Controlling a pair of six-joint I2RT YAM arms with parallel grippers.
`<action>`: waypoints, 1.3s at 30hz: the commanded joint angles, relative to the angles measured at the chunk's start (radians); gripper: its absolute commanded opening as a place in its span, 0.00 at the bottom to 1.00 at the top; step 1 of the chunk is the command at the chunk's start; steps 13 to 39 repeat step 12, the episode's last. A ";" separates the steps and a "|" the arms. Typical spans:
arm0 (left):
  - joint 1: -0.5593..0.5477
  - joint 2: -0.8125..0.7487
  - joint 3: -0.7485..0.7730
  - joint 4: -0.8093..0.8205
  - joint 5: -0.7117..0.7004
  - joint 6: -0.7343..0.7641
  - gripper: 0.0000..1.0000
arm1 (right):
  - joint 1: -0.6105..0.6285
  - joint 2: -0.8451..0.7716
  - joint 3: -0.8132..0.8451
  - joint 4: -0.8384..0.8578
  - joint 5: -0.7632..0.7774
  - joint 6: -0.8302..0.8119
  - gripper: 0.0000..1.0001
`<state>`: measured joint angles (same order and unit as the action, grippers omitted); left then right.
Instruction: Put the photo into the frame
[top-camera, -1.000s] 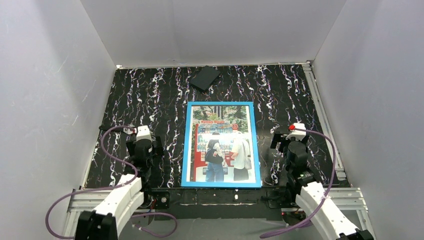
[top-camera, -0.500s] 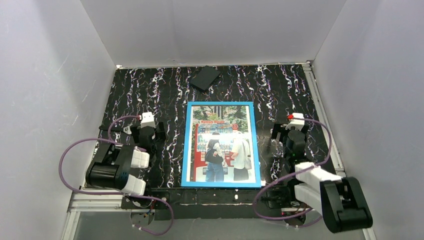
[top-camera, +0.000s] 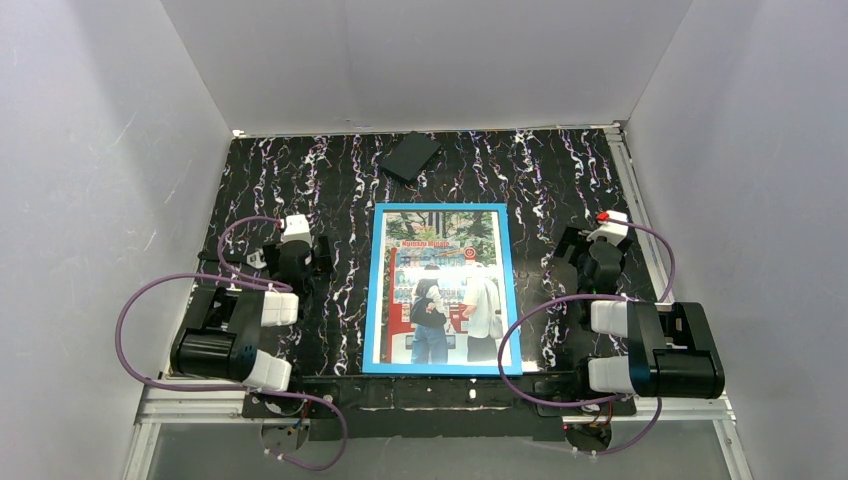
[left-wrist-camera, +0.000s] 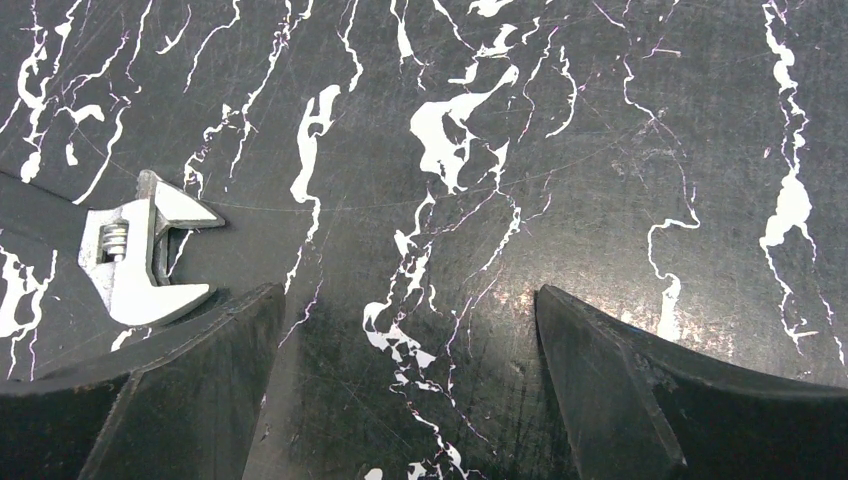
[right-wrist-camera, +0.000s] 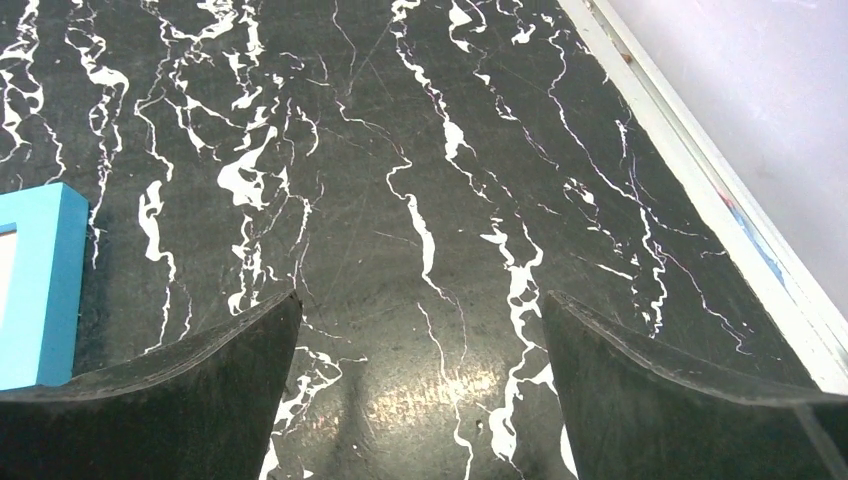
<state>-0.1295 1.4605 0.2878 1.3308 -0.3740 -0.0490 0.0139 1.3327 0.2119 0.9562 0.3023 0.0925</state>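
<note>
Robot lab cell is indicated: marbled black table (top-camera: 330, 190) enclosed by white walls (top-camera: 420, 60); left arm (top-camera: 235, 335) and right arm (top-camera: 650, 345) bolted at aluminium rail (top-camera: 180, 403).

Photo (top-camera: 443, 300) in blue frame (top-camera: 375, 290), flat on marbled table (top-camera: 300, 180), black slab (top-camera: 411, 156) beyond

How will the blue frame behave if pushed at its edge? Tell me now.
The frame lies flat, so it will probably slide rather than tip. Its thin straight edges suggest it is stiff. The table looks glossy, so it may skid and turn easily.
</note>
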 joint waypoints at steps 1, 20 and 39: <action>0.007 0.029 -0.029 -0.235 -0.007 0.025 0.98 | -0.001 -0.010 0.034 0.053 -0.002 0.019 0.98; 0.008 0.035 -0.024 -0.235 -0.003 0.026 0.98 | -0.001 -0.009 0.033 0.055 -0.002 0.020 0.98; 0.008 0.035 -0.024 -0.235 -0.003 0.026 0.98 | -0.001 -0.009 0.033 0.055 -0.002 0.020 0.98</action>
